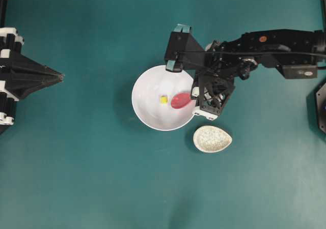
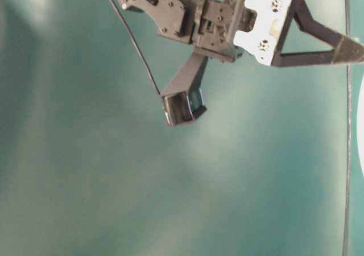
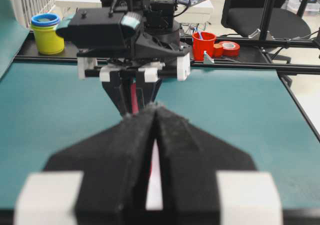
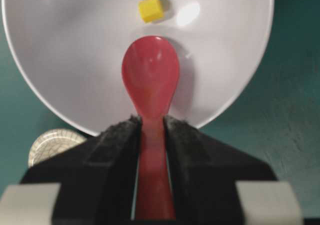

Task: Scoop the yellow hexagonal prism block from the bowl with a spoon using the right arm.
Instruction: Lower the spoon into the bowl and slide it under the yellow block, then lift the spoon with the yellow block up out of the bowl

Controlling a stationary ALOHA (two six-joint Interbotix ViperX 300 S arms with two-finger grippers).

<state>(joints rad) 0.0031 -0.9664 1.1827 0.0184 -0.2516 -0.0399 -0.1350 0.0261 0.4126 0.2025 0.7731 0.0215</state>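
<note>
- In your overhead view, locate the white bowl at the centre of the teal bench.
- The yellow block lies inside the bowl, at the bowl's centre, resting on the white inner surface.
- The right arm enters from the upper right of the overhead frame and reaches over the bowl's right rim.
- In the right wrist view, the right gripper has its jaws clenched on the handle of the pink-red spoon.
- The spoon's oval scoop sits inside the bowl, pointing at the block. The block lies just beyond the scoop's tip, near it and apart from it.
- The speckled beige spoon rest sits on the bench at the lower right of the bowl, just beside the rim.
- The left gripper is at the left edge of the overhead frame, well apart from the bowl. Its jaws are closed together with nothing between them.
</note>
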